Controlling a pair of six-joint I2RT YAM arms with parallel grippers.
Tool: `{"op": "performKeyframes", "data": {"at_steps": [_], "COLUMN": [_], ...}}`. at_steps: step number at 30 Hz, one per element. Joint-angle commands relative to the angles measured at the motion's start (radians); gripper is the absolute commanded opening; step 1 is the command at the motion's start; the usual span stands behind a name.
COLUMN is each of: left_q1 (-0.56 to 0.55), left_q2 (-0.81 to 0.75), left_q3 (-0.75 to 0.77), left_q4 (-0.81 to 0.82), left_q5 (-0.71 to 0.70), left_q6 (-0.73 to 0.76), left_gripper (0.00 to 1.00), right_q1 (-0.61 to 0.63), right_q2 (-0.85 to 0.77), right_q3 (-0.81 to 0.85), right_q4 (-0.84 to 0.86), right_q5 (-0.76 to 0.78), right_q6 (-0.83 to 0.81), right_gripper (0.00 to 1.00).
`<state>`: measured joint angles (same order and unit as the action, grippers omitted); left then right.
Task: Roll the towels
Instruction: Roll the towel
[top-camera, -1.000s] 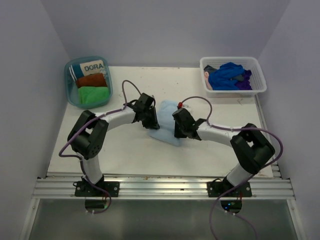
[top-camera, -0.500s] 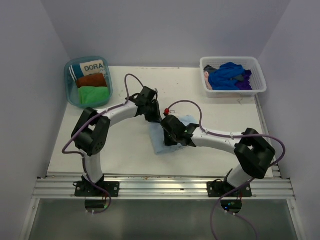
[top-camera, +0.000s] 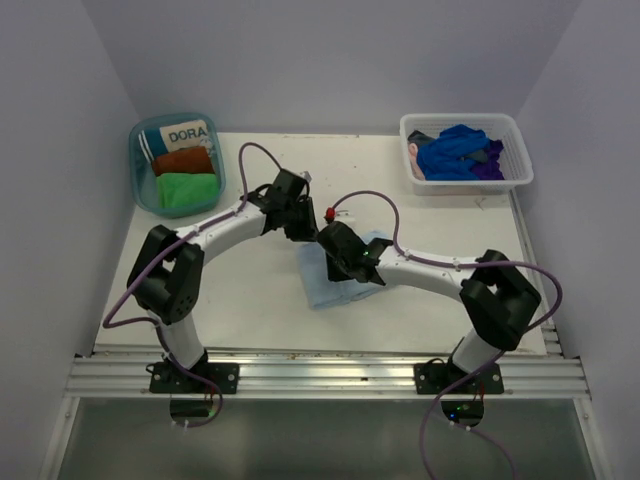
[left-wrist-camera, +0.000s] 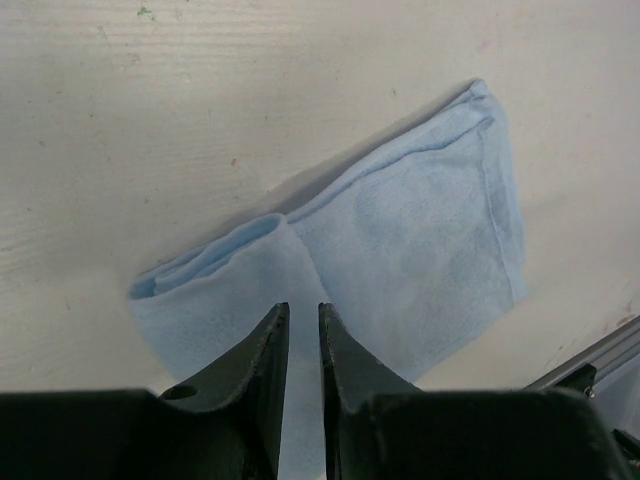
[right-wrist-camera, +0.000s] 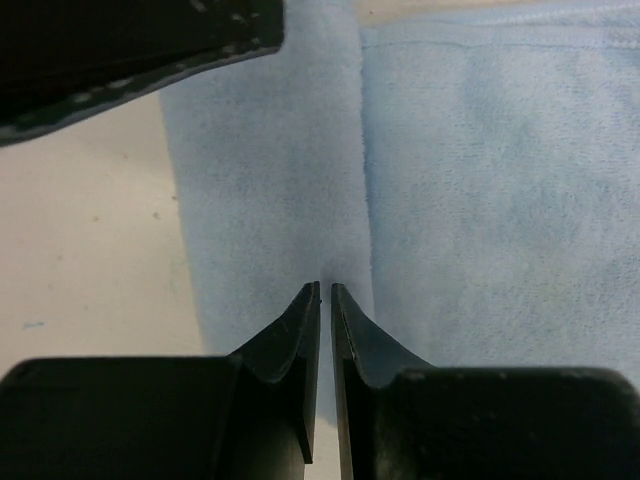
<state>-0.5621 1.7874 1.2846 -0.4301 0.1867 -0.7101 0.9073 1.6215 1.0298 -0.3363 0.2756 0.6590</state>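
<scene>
Towel of light blue cloth (top-camera: 322, 290) lies at the middle of the white table (top-camera: 200, 290), a little toward the near edge, with both grippers over its far-left part. Seen from the left wrist, the cloth (left-wrist-camera: 420, 250) has one side doubled over, the fold forming a soft rounded edge at the far left, while the right part lies flat in a single layer. A straight seam runs where the flap meets the flat part.

The left gripper (top-camera: 305, 228) reaches in from the left, its tips (left-wrist-camera: 298, 310) low over the folded flap. Its fingers stand close together with only a narrow slit between them, and I cannot tell whether they pinch any cloth. The right gripper (top-camera: 330, 245) comes in from the right, just beside the left one. Its tips (right-wrist-camera: 325, 290) sit over the seam, nearly touching each other, and a grip on the towel cannot be made out there either.

At the far left corner a teal tub (top-camera: 133, 165) holds a white-and-teal "DORA" item (top-camera: 180, 135), a rust-brown towel (top-camera: 183, 160) and a bright green towel (top-camera: 187, 190), side by side, the green one nearest. At the far right a white basket (top-camera: 470, 183) holds a loose heap of dark blue towels (top-camera: 450, 150) with a purple towel (top-camera: 488, 170) at its right.
</scene>
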Motion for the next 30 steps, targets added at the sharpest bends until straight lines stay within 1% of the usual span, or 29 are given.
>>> {"op": "performKeyframes", "data": {"at_steps": [1,3,6,8,9,15,18,22,25,28,30], "left_q1": [0.011,0.014,0.014,0.014,0.014,0.014,0.014,0.014,0.014,0.014,0.013], "left_q2": [-0.01,0.004,0.049,0.064,0.063,-0.026,-0.078,-0.106,-0.083,-0.098,-0.123], "left_q3": [-0.068,-0.112,-0.131,-0.128,-0.117,-0.053,-0.056,-0.103,-0.136,-0.136,-0.122], "left_q4": [0.019,0.043,0.077,0.082,0.076,-0.019,-0.039,-0.001,0.011,-0.005,-0.021], "left_q5": [-0.056,-0.062,-0.043,-0.032,-0.033,-0.092,-0.101,-0.04,-0.021,-0.032,-0.055], "left_q6": [0.02,0.009,0.0,0.0,0.004,0.044,0.047,0.035,0.02,0.021,0.027], "left_gripper": [0.22,0.22,0.21,0.2,0.2,0.21,0.22,0.23,0.21,0.21,0.23], "right_q1": [-0.008,-0.008,-0.008,-0.008,-0.008,-0.005,-0.004,0.005,0.008,0.008,0.01], "right_q2": [0.043,0.066,0.09,0.087,0.059,-0.09,-0.15,-0.161,-0.111,-0.092,-0.132], "right_q3": [-0.008,-0.028,-0.054,-0.057,-0.06,-0.083,-0.109,-0.171,-0.183,-0.183,-0.185], "right_q4": [-0.003,0.012,0.023,0.017,0.019,-0.007,-0.02,0.006,0.023,0.007,-0.007], "right_q5": [0.031,0.025,0.022,0.022,0.025,0.031,0.01,-0.048,-0.059,-0.044,-0.032], "right_q6": [-0.016,-0.016,-0.01,-0.007,-0.007,-0.021,-0.018,0.001,0.002,0.002,0.001], "right_gripper": [0.13,0.13,0.12,0.11,0.11,0.12,0.12,0.12,0.1,0.09,0.09]}}
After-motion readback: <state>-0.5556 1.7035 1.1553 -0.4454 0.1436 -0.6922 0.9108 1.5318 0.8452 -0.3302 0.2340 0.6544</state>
